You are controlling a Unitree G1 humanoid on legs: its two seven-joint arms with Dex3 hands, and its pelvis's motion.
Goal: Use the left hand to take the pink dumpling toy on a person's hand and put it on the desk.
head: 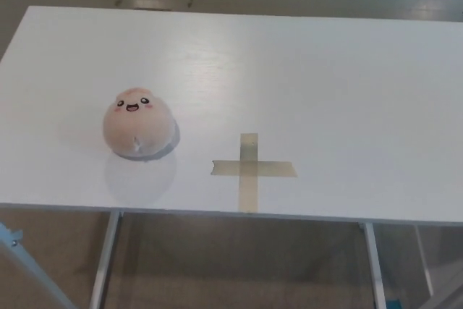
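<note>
Sitting on the white desk point(347, 85) is the pink dumpling toy point(138, 124), face up, left of the tape cross point(250, 169) and apart from it. Neither robot hand shows, so I cannot tell their grip or place the toy relative to them.

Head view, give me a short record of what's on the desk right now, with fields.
toy: pink dumpling toy, resting on the desk, smiling face showing
desk: white desk
marker: tape cross, to the right of the toy, apart from it
robot hands: neither in view
person: none in view
task state: toy already on the desk
</note>
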